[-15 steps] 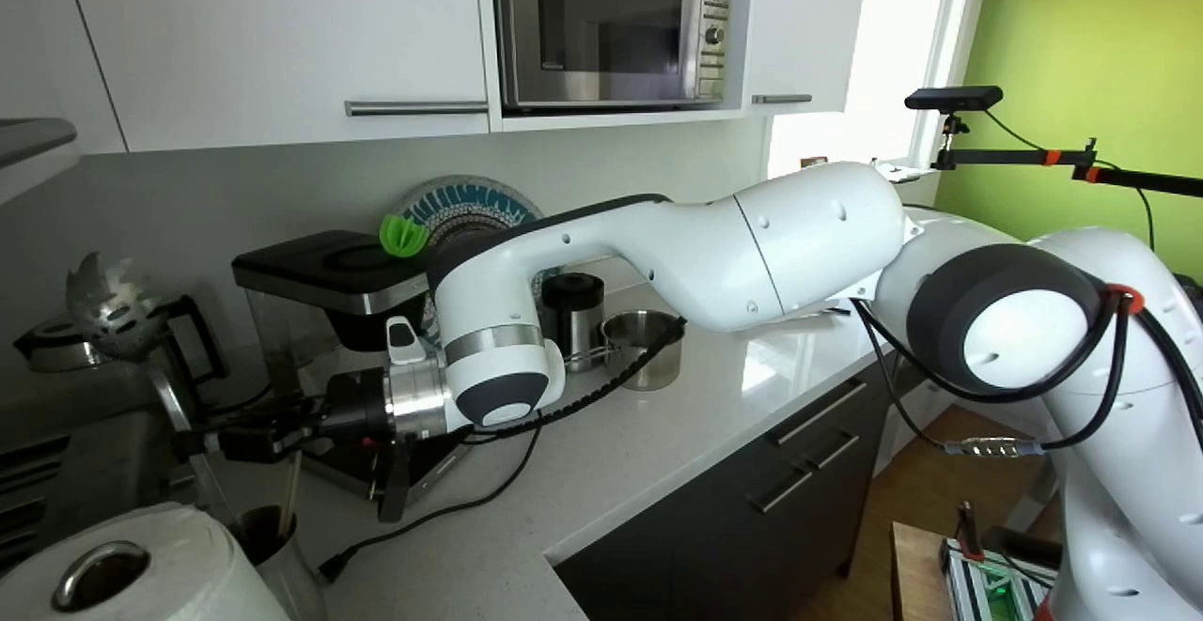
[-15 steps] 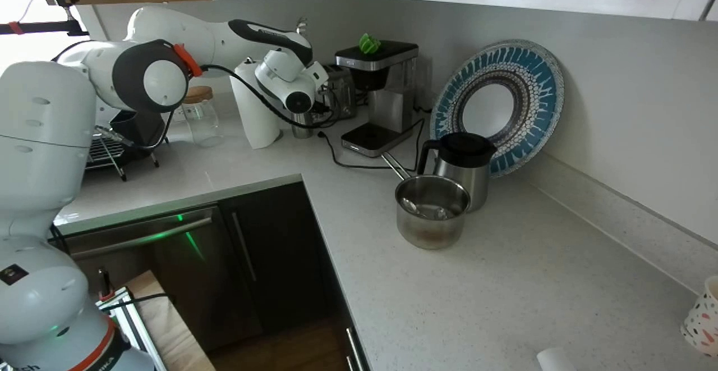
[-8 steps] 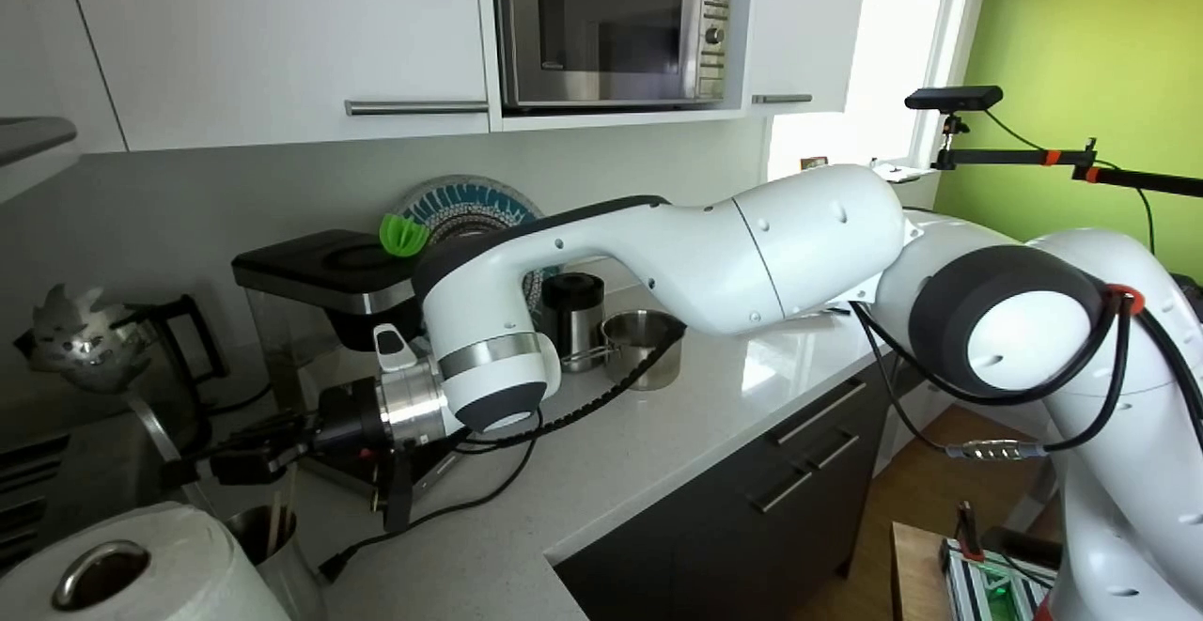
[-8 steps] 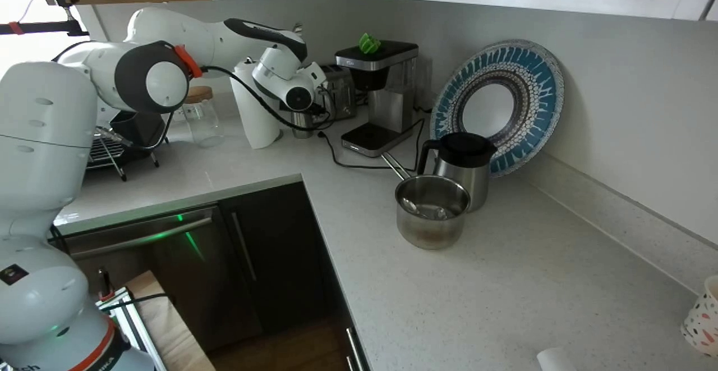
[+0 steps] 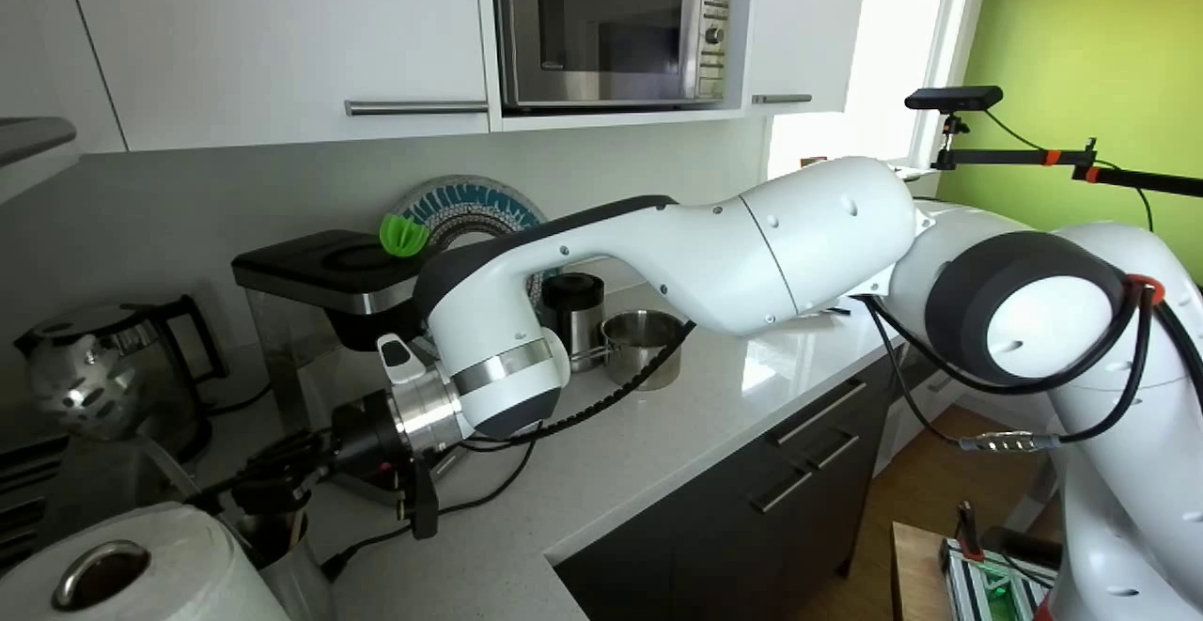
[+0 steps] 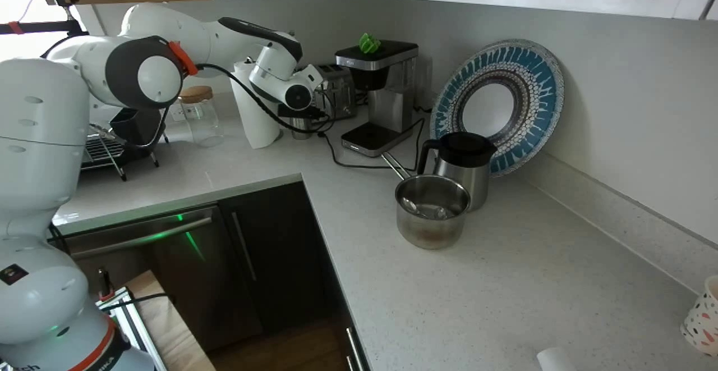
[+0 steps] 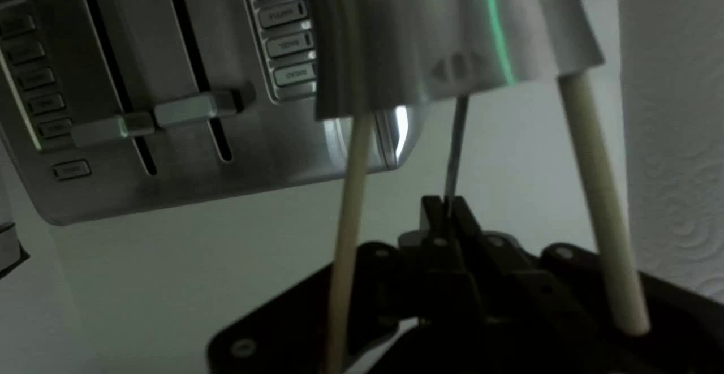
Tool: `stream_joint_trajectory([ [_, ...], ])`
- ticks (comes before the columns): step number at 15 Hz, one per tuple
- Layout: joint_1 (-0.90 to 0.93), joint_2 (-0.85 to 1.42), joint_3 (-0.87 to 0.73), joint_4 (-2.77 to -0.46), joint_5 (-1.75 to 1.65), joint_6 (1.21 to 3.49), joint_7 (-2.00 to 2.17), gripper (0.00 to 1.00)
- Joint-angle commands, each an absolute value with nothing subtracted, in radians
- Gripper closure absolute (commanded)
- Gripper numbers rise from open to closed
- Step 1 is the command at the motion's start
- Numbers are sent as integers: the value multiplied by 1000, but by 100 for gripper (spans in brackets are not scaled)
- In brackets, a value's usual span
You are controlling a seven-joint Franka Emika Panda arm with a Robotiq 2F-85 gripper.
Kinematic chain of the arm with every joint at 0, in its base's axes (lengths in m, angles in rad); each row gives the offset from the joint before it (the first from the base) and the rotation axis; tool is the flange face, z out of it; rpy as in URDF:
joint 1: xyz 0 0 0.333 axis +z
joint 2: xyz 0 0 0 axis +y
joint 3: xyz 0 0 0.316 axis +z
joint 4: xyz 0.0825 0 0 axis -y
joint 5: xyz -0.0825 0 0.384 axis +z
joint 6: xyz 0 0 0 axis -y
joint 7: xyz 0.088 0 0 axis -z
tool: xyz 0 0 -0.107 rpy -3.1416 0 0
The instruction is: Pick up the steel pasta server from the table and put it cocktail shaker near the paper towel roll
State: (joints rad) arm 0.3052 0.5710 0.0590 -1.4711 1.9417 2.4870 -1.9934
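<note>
Green wall (image 5: 1090, 57); pale countertop (image 6: 505, 281); pasta server (image 5: 92, 395) in closed jaws.

In an exterior view I get a window (image 5: 904, 57) burnt white, well apart from the dim toaster (image 5: 94, 485); glare patches the surface (image 5: 601, 461) between them. My wrist view is murky: a green streak crosses the blurred steel holder (image 7: 435, 40) near the toaster, the claw (image 7: 449, 207) nearly black.

- And the arm (image 5: 714, 255) reaches long in both exterior views, bending down at the wrist (image 5: 507, 391)!
- There's the hand (image 7: 448, 204), tilted downward beyond it!
- Wrist view: fingers (image 7: 468, 221) side by side, pinched close together!
</note>
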Motion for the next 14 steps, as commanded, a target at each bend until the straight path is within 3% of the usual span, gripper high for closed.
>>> stream_joint_trajectory([
  [1, 282, 504, 76, -1570, 1925, 2478, -2034, 99],
  [4, 277, 493, 73, -1598, 1921, 2480, -2051, 99],
  [6, 274, 493, 73, -1608, 1928, 2484, -2057, 69],
  [10, 270, 486, 73, -1618, 1930, 2485, -2062, 41],
  [11, 269, 483, 73, -1620, 1929, 2485, -2062, 52],
  [12, 269, 482, 73, -1621, 1932, 2484, -2068, 77],
  [14, 270, 480, 74, -1623, 1930, 2484, -2076, 77],
])
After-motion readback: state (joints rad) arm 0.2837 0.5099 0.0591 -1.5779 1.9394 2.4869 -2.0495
